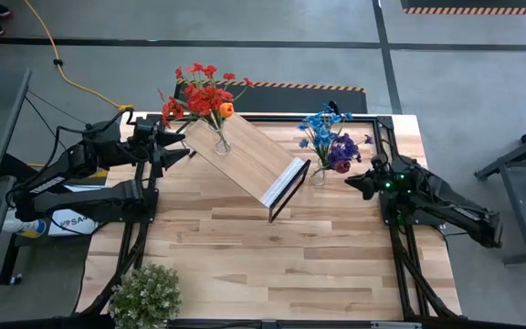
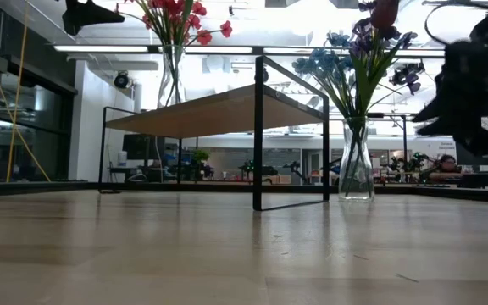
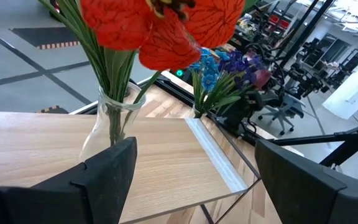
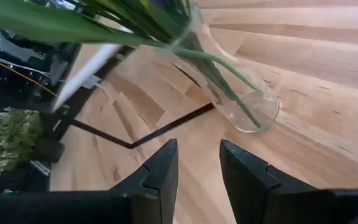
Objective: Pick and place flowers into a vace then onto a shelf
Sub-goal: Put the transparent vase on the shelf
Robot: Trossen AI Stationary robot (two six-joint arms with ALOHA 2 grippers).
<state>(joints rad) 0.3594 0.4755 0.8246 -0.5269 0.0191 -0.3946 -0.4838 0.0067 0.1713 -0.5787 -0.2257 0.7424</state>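
A glass vase point(image 1: 220, 142) of red and orange flowers point(image 1: 204, 94) stands on the far-left end of the light-wood shelf point(image 1: 249, 160), which sits slantwise on the table. My left gripper point(image 1: 188, 146) is level with this vase on its left side, open, with fingers wide apart point(image 3: 194, 155) and the vase point(image 3: 110, 127) ahead of them. A second glass vase point(image 1: 319, 174) of blue and purple flowers point(image 1: 329, 137) stands on the tabletop by the shelf's right end. My right gripper point(image 1: 348, 182) is just right of it, open with a narrow gap point(image 4: 199, 152).
A bushy pale green-white plant point(image 1: 146, 297) sits at the table's near-left corner. The shelf's black end bracket point(image 1: 288, 187) stands close to the blue vase. Black frame rails point(image 1: 391, 146) run along the table's sides. Bare wood lies between the shelf and the near edge.
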